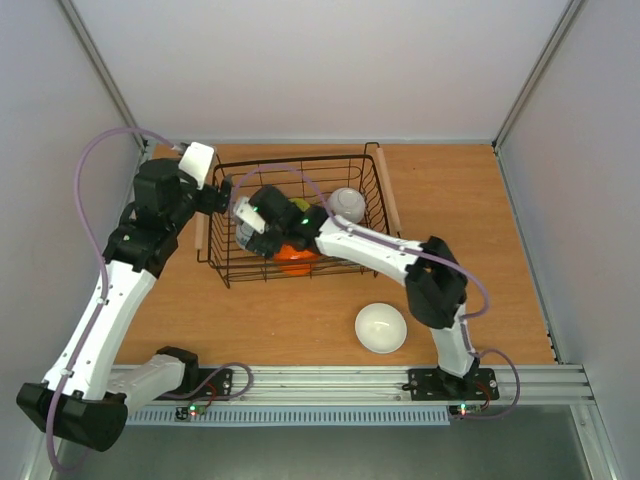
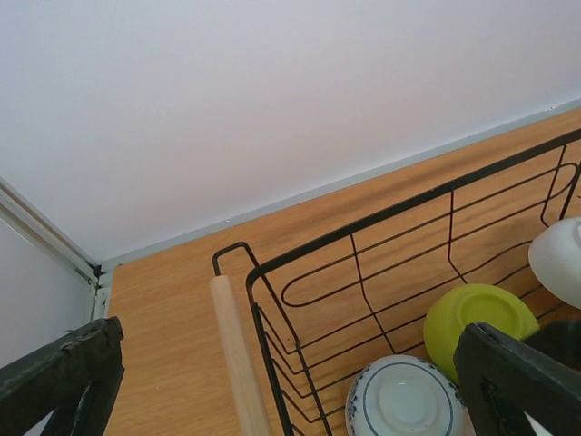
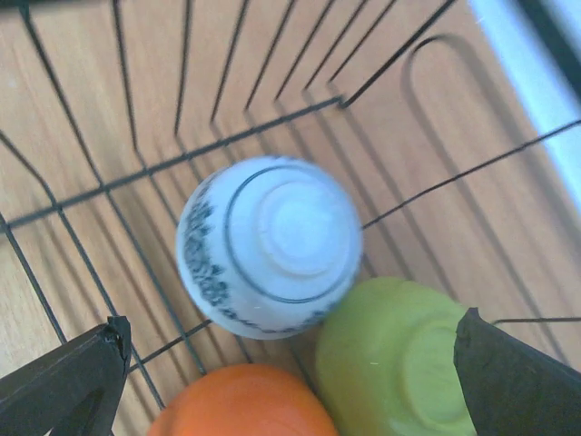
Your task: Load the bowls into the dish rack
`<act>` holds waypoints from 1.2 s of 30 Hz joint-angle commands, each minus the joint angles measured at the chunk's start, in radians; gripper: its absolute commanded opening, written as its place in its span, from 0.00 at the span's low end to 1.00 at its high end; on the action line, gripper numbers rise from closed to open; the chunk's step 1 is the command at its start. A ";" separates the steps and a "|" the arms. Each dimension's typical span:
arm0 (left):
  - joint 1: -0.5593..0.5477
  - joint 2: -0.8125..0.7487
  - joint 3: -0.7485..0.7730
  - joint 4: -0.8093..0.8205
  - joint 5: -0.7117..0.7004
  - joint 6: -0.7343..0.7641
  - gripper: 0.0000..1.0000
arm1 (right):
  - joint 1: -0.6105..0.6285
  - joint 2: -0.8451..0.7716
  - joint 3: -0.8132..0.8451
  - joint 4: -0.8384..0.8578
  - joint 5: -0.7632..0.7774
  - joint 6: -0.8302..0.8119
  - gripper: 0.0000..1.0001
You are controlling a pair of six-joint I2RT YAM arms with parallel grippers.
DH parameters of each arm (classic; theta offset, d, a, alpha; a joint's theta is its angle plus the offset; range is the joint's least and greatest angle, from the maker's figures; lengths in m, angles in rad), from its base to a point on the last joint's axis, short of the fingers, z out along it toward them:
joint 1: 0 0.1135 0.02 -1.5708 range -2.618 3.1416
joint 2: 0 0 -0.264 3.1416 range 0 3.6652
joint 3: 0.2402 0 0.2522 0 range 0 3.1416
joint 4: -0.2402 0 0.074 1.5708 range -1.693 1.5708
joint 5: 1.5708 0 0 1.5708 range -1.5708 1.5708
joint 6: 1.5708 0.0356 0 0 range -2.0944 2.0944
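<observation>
The black wire dish rack [image 1: 372, 232] with wooden handles stands mid-table. In the right wrist view three bowls lie upside down in it: white with blue pattern [image 3: 268, 245], yellow-green [image 3: 395, 359] and orange [image 3: 241, 404]. A plain white bowl [image 1: 347, 203] sits at the rack's right end. One white bowl [image 1: 380, 327] rests on the table in front of the rack. My right gripper [image 1: 255, 225] hangs open inside the rack above those three bowls, holding nothing. My left gripper [image 1: 222, 200] is open over the rack's left rim, above the handle [image 2: 238, 354] and the patterned bowl [image 2: 404, 400].
White walls enclose the table at the back and both sides. The rack's left wooden handle and wire rim lie directly under the left gripper. The right arm reaches across the rack's front rim. The arms' base rail runs along the near edge.
</observation>
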 commanded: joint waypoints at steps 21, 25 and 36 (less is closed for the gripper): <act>-0.193 0.119 0.129 -0.241 0.471 0.004 0.94 | -0.393 -0.821 -0.372 -0.163 -0.166 0.739 0.72; -0.377 0.206 0.191 -0.320 0.453 0.010 0.94 | -0.393 -0.981 -0.474 -0.244 -0.166 0.813 0.61; -0.803 0.598 0.319 -0.449 0.452 -0.020 0.89 | -0.393 -1.396 -0.643 -0.447 -0.052 0.915 0.61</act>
